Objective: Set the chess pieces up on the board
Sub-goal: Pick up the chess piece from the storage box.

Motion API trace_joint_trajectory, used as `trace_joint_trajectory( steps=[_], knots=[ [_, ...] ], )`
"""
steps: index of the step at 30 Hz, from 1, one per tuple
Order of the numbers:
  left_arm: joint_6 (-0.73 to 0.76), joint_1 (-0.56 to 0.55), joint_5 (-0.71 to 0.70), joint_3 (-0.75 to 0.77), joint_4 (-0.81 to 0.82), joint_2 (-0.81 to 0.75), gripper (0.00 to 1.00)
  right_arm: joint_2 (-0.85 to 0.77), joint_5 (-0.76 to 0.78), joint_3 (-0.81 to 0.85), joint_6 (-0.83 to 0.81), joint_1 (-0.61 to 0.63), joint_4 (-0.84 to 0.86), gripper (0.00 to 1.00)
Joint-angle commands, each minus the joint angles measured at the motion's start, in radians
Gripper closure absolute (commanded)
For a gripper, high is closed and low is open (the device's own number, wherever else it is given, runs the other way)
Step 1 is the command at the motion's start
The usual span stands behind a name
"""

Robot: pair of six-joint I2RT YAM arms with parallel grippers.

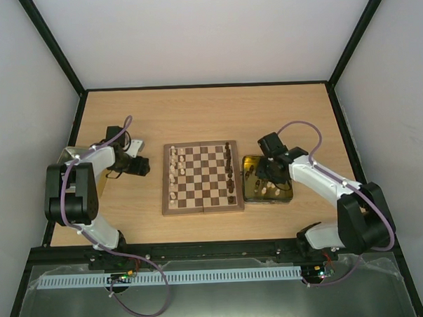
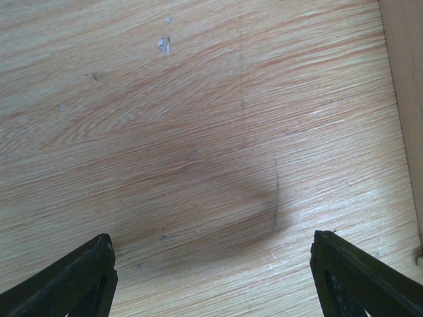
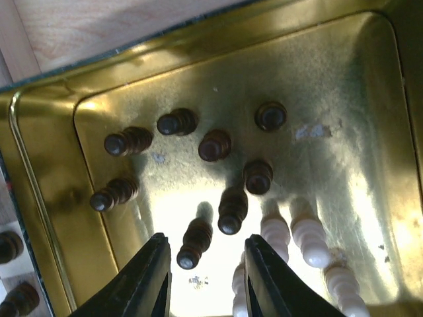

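Top external view shows you the chessboard [image 1: 202,178] lying between the two arms, only partly dressed. A file of cream pieces [image 1: 173,175] stands along the edge nearest your left tool [image 2: 211,241], and a file of dark brown pieces [image 1: 230,173] along the edge nearest your right tool [image 3: 206,239]. The second rank on each side looks unfilled, though the pieces are too small here for a count.

Your right tool hangs over the gold tray [image 3: 46,198], which sits just beside the board. Its fingers are parted a little, and one dark brown piece [image 3: 197,243] stands between them, touching neither. Ahead of the tool about seven more dark tray pieces [image 3: 215,145] stand scattered. Just off its right finger stands a cluster of cream tray pieces [image 3: 307,234]. So the stock still to be moved is plainly large.

Your left tool is spread wide over bare wooden surface [image 2: 165,132] and holds nothing, and the board's border shows only at the right edge of its view.

I judge you somewhere past halfway. Each side has its back row down, while the other dark pieces and some cream ones still wait in the tray. The step in hand looks like a pick of that dark piece, which needs you to close on it before you lift.
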Motion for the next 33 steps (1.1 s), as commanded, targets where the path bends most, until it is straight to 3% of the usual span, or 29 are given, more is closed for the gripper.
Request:
trace_joint_trajectory(
  steps=[1,10,33],
  knots=[
    [-0.002,-0.010,-0.008,0.006,-0.018,0.019,0.20,-0.061,-0.021,-0.037,0.008,-0.004,-0.064,0.71],
    [-0.004,-0.017,-0.015,0.008,-0.018,0.020,0.20,-0.097,-0.055,-0.086,-0.007,-0.004,-0.081,0.76],
    [-0.004,-0.018,-0.019,0.008,-0.014,0.024,0.20,-0.026,-0.104,-0.125,-0.042,-0.003,-0.034,0.77]
  ],
)
